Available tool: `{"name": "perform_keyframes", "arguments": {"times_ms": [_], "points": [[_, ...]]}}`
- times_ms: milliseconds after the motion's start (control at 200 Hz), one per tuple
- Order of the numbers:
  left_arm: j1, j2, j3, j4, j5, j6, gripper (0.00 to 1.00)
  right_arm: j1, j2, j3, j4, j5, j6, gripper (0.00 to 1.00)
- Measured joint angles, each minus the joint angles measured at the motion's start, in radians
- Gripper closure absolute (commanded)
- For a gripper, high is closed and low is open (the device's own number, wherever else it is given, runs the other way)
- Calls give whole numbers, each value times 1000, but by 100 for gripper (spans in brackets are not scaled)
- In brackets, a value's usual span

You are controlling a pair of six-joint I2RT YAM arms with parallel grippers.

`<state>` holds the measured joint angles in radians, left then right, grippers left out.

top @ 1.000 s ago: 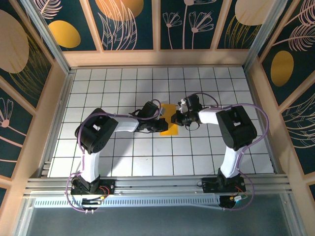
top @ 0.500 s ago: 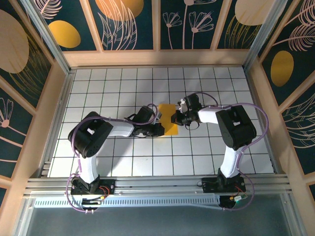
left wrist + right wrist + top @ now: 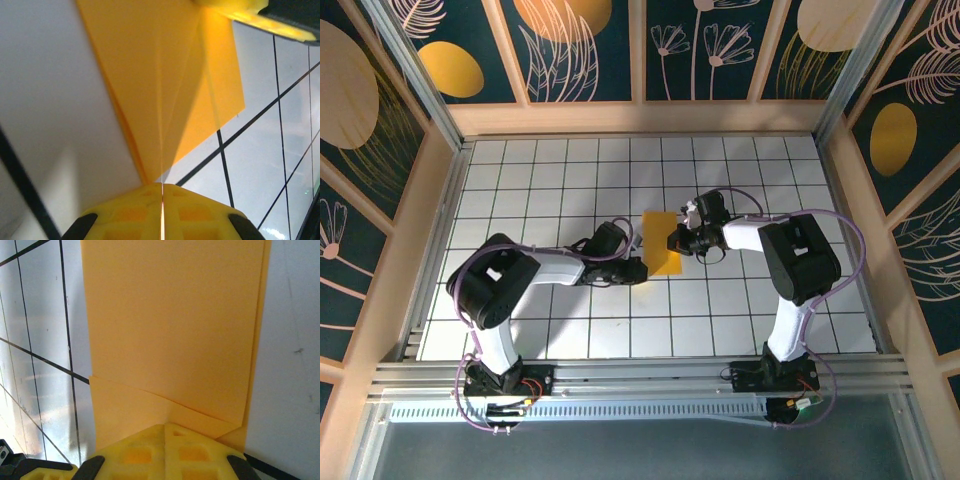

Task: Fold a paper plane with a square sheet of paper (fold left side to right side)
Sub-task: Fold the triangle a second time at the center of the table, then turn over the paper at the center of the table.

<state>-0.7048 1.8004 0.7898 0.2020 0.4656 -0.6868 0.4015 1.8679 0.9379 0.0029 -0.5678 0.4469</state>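
Nothing legible: the square sheet of paper (image 3: 658,250) is plain, and no text, label, brand, number or sign can be read elsewhere.

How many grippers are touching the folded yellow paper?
2. The left gripper, slightly open, meets the paper at its near-left corner; the right gripper, shut, is at its right edge.

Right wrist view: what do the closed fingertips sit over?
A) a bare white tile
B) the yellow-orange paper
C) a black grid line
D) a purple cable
B: the right gripper overlaps the near edge of the folded square sheet of paper, which runs from its tips up the frame.
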Motion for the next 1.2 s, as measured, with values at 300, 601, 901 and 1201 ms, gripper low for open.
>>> {"name": "perform_keyframes", "arguments": {"times_ms": [300,601,901,1201], "points": [[83,-105,-26,42,-10,-74,61,-77,-189,-131,148,-61,71,40],[119,14,67,57,-22,-90,57,-146,-338,-245,188,-40,53,24],[124,146,201,56,-18,-77,65,-161,-407,-329,188,-27,30,16],[124,190,245,57,-2,-60,92,-161,-431,-362,196,-51,29,26]]}}
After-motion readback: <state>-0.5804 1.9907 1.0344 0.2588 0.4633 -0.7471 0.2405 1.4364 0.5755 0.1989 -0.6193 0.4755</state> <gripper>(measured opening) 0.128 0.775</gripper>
